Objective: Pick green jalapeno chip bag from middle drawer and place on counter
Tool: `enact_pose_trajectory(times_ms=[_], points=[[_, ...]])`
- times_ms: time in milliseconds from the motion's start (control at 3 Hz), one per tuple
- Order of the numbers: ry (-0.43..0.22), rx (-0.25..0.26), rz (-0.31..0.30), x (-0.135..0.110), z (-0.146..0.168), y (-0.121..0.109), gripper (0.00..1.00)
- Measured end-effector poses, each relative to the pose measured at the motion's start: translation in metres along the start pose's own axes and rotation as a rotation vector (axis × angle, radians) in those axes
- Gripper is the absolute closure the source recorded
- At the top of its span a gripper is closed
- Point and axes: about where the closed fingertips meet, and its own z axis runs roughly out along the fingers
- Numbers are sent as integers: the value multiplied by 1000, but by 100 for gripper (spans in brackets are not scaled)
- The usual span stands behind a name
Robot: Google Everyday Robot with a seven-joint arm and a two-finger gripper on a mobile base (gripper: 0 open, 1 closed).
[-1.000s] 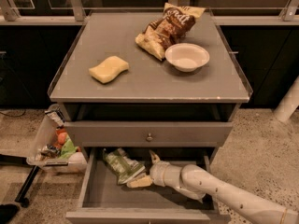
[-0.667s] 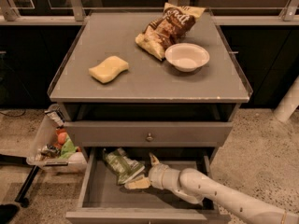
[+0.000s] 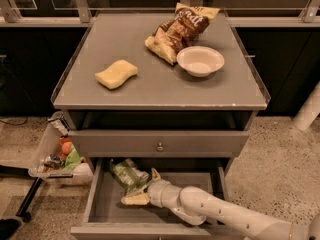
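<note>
The green jalapeno chip bag [image 3: 126, 173] lies at the back left of the open middle drawer [image 3: 105, 204], below a closed drawer front with a round knob [image 3: 159, 147]. My gripper [image 3: 143, 188] reaches into the drawer from the right on a white arm [image 3: 225, 216]. Its fingers are spread, one fingertip [image 3: 155, 174] at the bag's right edge and the other [image 3: 131, 200] just in front of the bag. The bag's near end lies between them. The counter [image 3: 150, 86] is above, with low clear edges.
On the counter lie a yellow sponge [image 3: 116, 74], a white bowl [image 3: 200, 60] and a larger brown-and-yellow chip bag [image 3: 179, 30]. A clear bin [image 3: 52, 156] with mixed items stands on the floor left of the cabinet. A white post [image 3: 309, 109] is at the right.
My gripper has moved slightly left, closer around the green bag's near end. The bag's near end has shifted a little left.
</note>
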Motion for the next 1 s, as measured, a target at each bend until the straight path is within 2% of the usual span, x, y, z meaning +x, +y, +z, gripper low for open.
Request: enact_pose_trajectory(times_ms=[1000], points=[[-45, 18, -114, -14, 44, 10, 0]])
